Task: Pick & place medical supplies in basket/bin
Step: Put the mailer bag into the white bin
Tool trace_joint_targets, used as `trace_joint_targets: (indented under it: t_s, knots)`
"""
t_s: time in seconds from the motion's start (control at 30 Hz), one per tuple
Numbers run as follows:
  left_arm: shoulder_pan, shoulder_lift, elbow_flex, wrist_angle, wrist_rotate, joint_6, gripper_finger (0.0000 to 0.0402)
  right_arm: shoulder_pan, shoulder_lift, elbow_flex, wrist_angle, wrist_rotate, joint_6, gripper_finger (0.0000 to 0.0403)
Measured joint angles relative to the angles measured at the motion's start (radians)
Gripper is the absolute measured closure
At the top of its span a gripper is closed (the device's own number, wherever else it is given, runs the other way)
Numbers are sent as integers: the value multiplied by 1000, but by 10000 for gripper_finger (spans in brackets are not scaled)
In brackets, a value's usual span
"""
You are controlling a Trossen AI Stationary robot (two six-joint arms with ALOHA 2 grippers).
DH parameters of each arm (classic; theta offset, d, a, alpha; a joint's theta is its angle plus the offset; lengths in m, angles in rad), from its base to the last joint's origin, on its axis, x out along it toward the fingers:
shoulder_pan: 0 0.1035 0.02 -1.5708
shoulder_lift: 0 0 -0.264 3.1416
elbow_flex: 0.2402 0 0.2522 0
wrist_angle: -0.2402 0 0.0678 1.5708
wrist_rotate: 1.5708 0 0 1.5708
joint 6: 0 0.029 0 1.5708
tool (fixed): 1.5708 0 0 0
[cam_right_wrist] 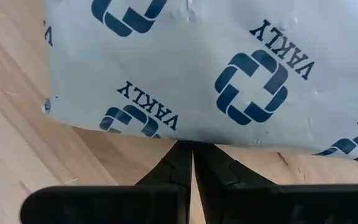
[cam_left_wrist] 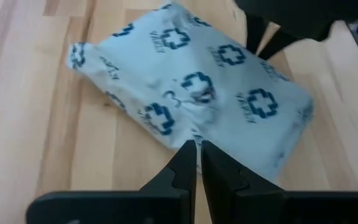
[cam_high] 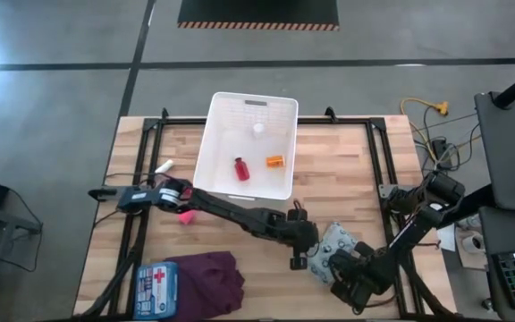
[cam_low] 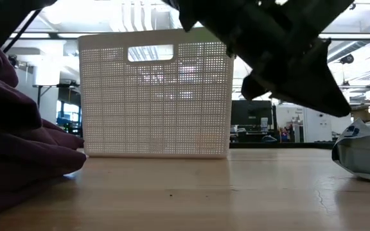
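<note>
The white-blue patterned pouch [cam_high: 340, 240] lies flat on the wooden table, right of centre and near the front edge; in the low view the pouch [cam_low: 365, 154] shows at the right. My left gripper [cam_high: 300, 259] [cam_left_wrist: 196, 144] is shut at the pouch's left edge. My right gripper [cam_high: 336, 268] [cam_right_wrist: 189, 144] is shut at its near edge. The white basket [cam_high: 213, 134] [cam_low: 156, 96] stands at the far middle and holds a red bottle [cam_high: 240, 168], an orange box [cam_high: 275, 162] and a white vial [cam_high: 258, 128]. My left gripper is at the pouch's edge [cam_left_wrist: 178, 140] with its two fingertips shut, coming in from the table's left; whether they hold any of it, one layer or several, I cannot tell. The pouch stays lying on the table. My right gripper has its shut fingertips at the pouch's near edge [cam_right_wrist: 166, 134]; whether they touch it, I cannot tell.
A pink cube [cam_high: 184, 216] lies beside the left arm. A blue first-aid pouch [cam_high: 156, 286] and a dark purple cloth [cam_high: 208, 279] [cam_low: 18, 141] lie at the near left. A small whitish item [cam_high: 164, 166] rests left of the basket. Bare wood lies between basket and pouch.
</note>
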Motion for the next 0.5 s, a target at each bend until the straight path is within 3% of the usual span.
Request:
trace_joint_targets:
  t_s: [0.27,0.37,0.5]
  knots:
    - [13,2,-133,197,73,-89,396,-30,8,-1,5,20,-16,394]
    - [12,1,-166,203,73,-96,396,-48,-2,0,10,18,-59,394]
    - [14,0,-194,179,62,-97,396,-79,-15,9,-8,94,-131,394]
